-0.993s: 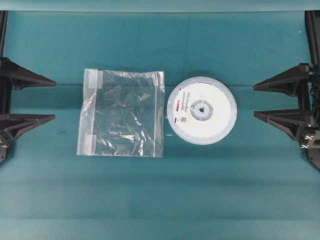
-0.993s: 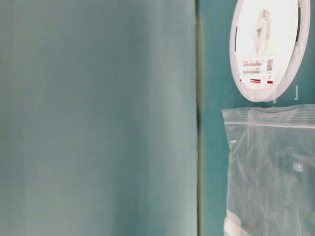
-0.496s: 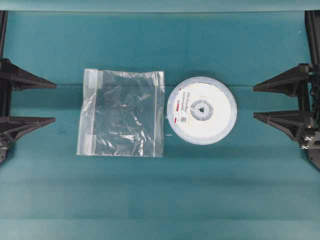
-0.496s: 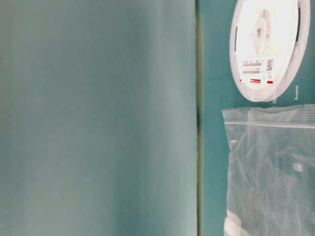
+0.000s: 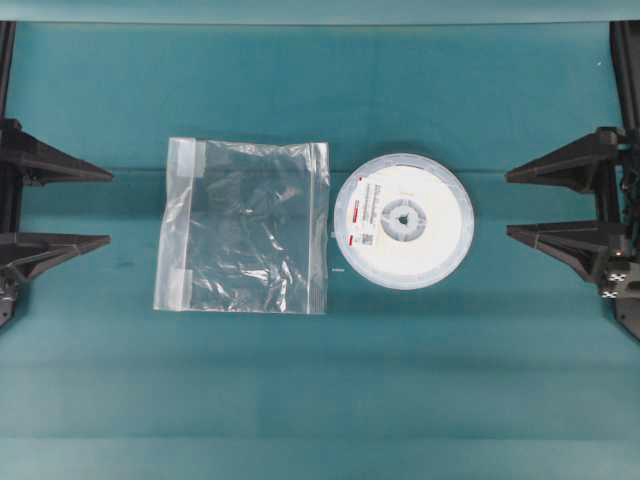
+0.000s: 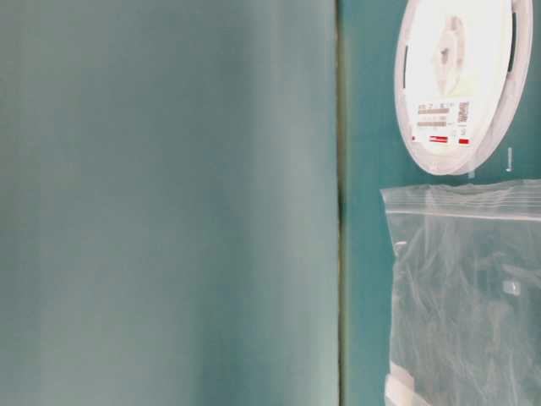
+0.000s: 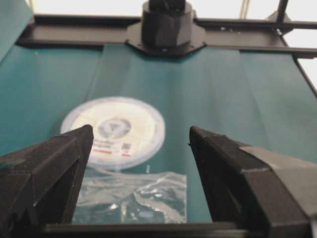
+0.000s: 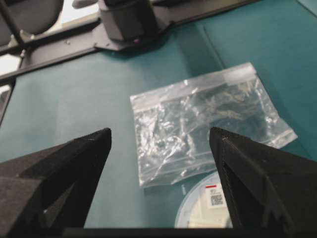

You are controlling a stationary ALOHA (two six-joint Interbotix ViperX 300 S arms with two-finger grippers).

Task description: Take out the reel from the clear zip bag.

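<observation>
I count one reel (image 5: 403, 221) on the teal table (image 5: 320, 400). One clear zip bag (image 5: 244, 226) lies just beside the reel, on its left in the overhead view. I count one label (image 5: 364, 215) on the reel's face, toward the bag side. Two grippers are in view: one left gripper (image 5: 108, 207) beyond the bag from the reel, one right gripper (image 5: 508, 203) on the reel's opposite side. Each shows two black fingers (image 7: 228, 163), four in total.

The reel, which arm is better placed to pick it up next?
Right, probably. The reel already lies outside the clear zip bag, on the side toward the open right gripper.
</observation>
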